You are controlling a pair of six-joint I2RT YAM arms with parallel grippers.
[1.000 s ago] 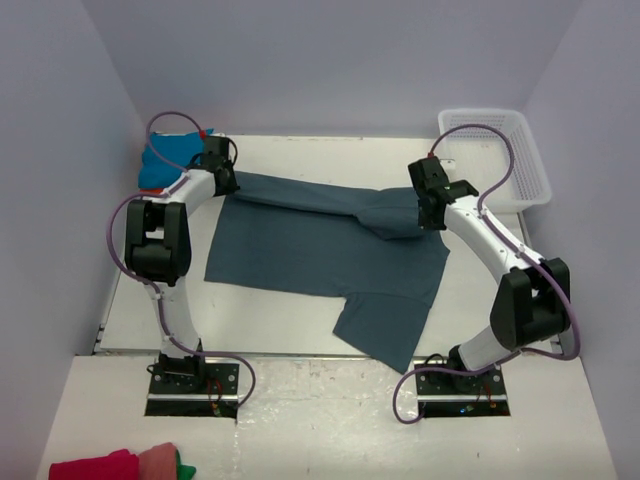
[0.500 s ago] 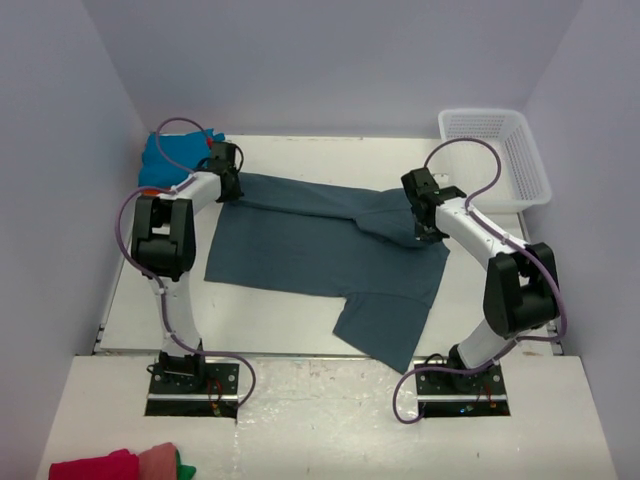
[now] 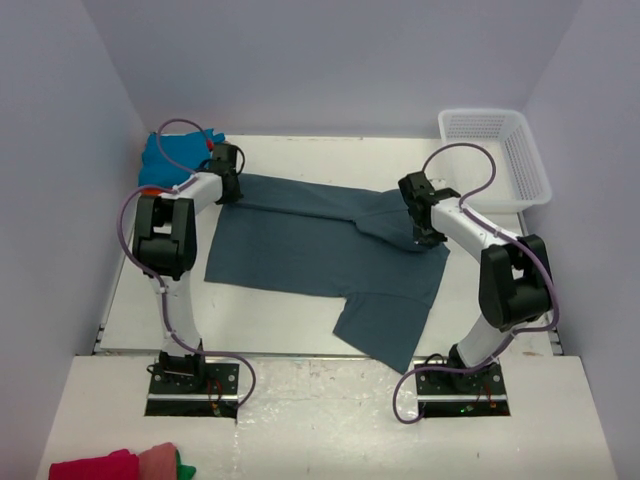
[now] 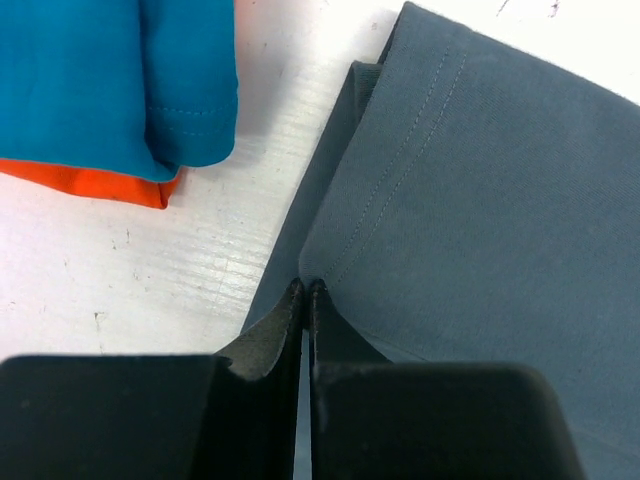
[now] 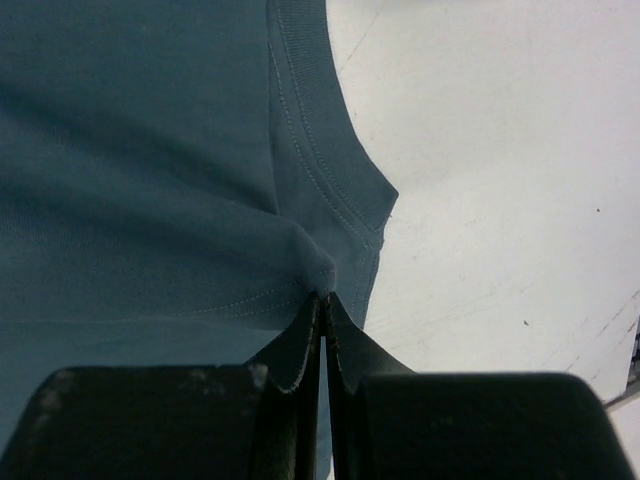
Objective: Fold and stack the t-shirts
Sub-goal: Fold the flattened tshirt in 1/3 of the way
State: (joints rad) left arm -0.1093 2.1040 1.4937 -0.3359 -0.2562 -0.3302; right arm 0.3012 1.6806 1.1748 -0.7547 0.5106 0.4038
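The slate-blue t-shirt lies spread on the white table, its far part folded over toward the front. My left gripper is shut on the shirt's far-left edge. My right gripper is shut on a pinched fold of the shirt near its ribbed collar. The turquoise t-shirt sits folded at the far left corner; in the left wrist view it lies on top of the orange t-shirt.
A white mesh basket stands at the far right corner. Red, pink and green cloths lie on the front ledge at bottom left. Purple walls close in the left, back and right sides.
Both grippers have moved down with the shirt's edge. The raised fold at the right is still held up.
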